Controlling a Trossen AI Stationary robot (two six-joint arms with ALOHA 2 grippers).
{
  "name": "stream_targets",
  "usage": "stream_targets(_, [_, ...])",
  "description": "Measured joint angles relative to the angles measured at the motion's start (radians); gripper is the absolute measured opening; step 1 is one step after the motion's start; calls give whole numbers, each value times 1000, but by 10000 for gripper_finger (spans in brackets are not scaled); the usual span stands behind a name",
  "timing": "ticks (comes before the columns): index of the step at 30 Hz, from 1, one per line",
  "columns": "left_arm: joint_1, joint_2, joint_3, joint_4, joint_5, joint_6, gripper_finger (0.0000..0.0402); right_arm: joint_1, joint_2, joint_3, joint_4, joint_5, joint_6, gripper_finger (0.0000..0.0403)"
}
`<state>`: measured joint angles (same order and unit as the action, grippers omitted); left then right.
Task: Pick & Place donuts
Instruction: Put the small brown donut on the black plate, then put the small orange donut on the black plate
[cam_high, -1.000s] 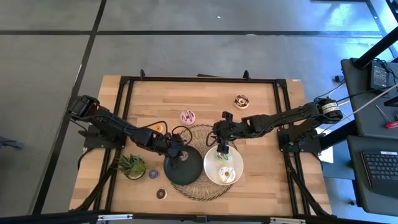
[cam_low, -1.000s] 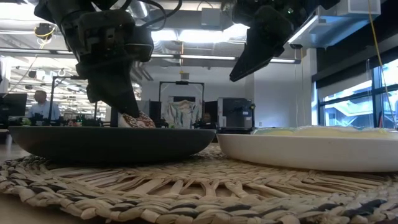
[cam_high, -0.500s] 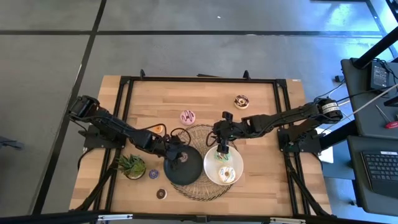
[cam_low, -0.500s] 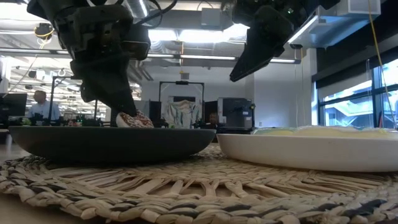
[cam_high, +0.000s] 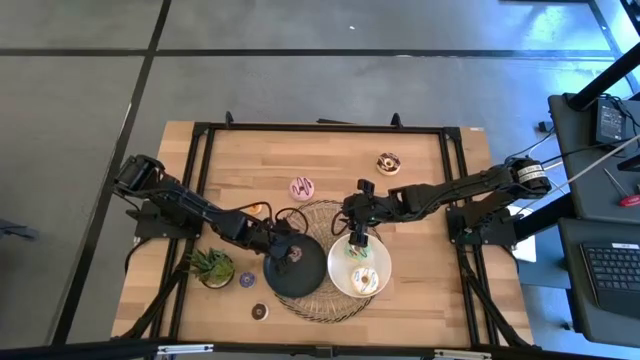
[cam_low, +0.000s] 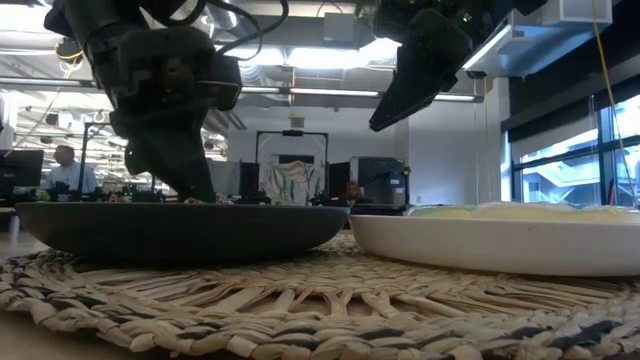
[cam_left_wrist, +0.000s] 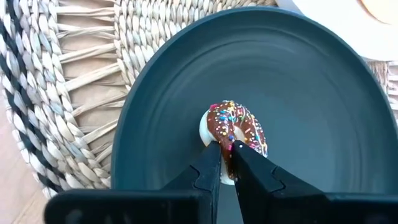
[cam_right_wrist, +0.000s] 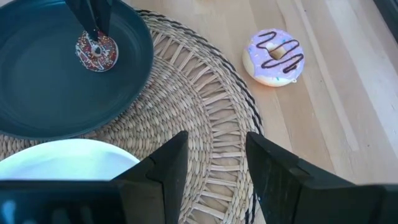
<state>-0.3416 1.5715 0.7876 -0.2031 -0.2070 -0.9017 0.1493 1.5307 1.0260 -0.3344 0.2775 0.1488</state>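
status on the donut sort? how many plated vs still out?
Done: two donuts lie on the white plate. In hand: the left gripper pinches the chocolate sprinkle donut on the black plate. Left: pink donut, chocolate-and-white donut and three minis on the table. Right gripper hangs open above the mat.

In the low view, we lose the chocolate sprinkled donut behind the dark plate's rim. The white plate is cut off in both wrist views, but its donuts are clear enough overhead to tell apart. The minis by the potted plant are mere specks from above.
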Motion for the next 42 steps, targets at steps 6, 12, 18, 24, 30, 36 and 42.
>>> stream_targets(6, [0, 0, 0, 1, 0, 22, 35, 0, 0, 0, 0, 0, 0, 163])
stream_targets(12, [0, 0, 0, -2, 2, 24, 44, 0, 0, 0, 0, 0, -1, 163])
stream_targets(18, [0, 0, 0, -3, 19, 44, 69, 0, 0, 0, 0, 0, -1, 163])
stream_targets(24, [4, 0, 0, -3, 29, 44, 100, 0, 0, 0, 0, 0, -2, 163])
stream_targets(30, [4, 0, 0, -4, 26, 44, 116, 0, 0, 0, 0, 0, -4, 163])
stream_targets(36, [27, -3, 0, -19, 37, 48, 120, 0, 0, 0, 0, 0, -4, 163])
stream_targets(42, [57, -27, 0, -21, 55, 82, 116, 0, 0, 0, 1, 0, -4, 163])
